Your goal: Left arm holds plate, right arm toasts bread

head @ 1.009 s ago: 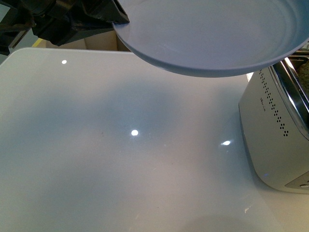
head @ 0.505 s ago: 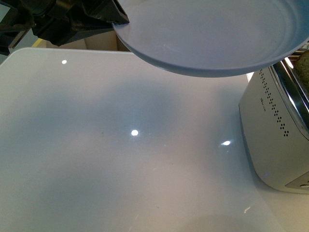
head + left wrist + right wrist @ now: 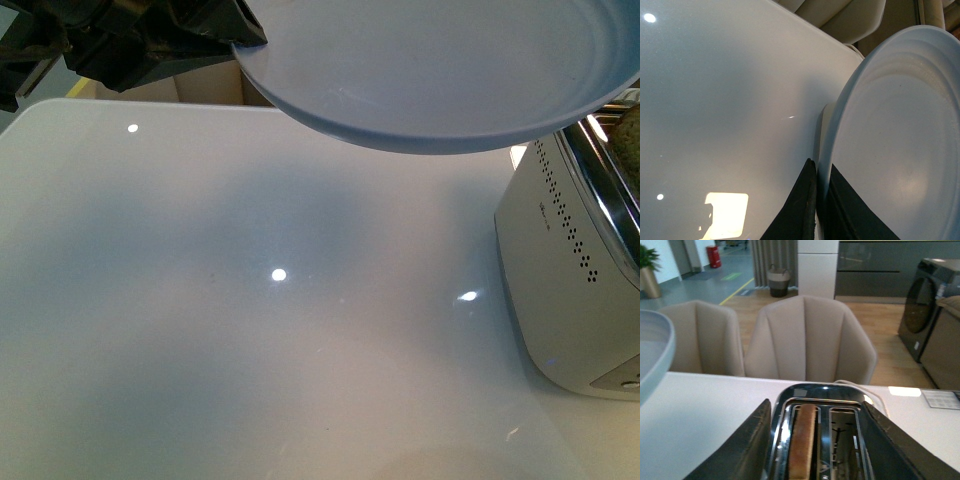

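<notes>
The pale blue-grey plate (image 3: 440, 70) hangs high over the white table, empty, with my left gripper (image 3: 240, 45) shut on its rim at the upper left. In the left wrist view the black fingers (image 3: 805, 205) pinch the rim of the plate (image 3: 900, 150) from both sides. My right gripper (image 3: 815, 440) hovers open above the toaster (image 3: 822, 430), its fingers (image 3: 740, 450) spread either side of the slots. The bread (image 3: 802, 440) stands in one slot, its brown crust poking out. The other slot is empty. A sliver of bread (image 3: 632, 150) shows in the front view.
The white toaster (image 3: 570, 270) stands at the table's right edge, chrome top up. The glossy white table (image 3: 250, 330) spreads below the plate. Beige chairs (image 3: 810, 340) sit behind the table's far edge. A floor with a yellow line lies beyond the far left corner.
The plate has risen slightly and shifted a little in the front view. The toaster and table look unchanged.
</notes>
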`<state>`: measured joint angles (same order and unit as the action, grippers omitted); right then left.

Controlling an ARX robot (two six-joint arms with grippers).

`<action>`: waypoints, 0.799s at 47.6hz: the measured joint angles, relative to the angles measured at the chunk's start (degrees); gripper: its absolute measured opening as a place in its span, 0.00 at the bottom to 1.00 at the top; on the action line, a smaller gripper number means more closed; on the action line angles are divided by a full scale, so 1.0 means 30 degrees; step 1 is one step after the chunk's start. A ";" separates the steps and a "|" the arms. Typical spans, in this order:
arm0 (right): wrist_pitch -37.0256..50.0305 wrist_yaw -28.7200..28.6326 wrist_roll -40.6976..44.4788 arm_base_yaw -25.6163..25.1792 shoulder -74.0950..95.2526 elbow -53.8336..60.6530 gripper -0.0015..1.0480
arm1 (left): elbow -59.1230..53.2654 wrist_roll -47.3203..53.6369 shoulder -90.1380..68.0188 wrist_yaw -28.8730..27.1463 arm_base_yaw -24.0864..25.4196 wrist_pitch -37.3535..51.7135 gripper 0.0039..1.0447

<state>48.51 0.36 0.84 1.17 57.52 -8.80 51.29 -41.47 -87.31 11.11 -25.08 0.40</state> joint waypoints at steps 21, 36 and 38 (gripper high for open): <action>-0.1093 -0.0080 -0.0124 -0.0342 -0.3359 0.2222 0.02 | 0.0000 -0.0007 0.0000 -0.0007 0.0000 0.0000 0.03; -0.3920 -0.0080 -0.0138 -0.0364 -0.6564 0.2572 0.02 | 0.0000 -0.0007 0.0000 0.0007 0.0000 0.0000 0.03; -0.4415 -0.0087 -0.0138 -0.0364 -0.7082 0.2572 0.02 | 0.0000 -0.0007 0.0000 0.0007 0.0000 0.0000 0.03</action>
<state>35.27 0.10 0.43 0.08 36.27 -1.08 51.29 -41.50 -87.31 11.14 -25.08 0.40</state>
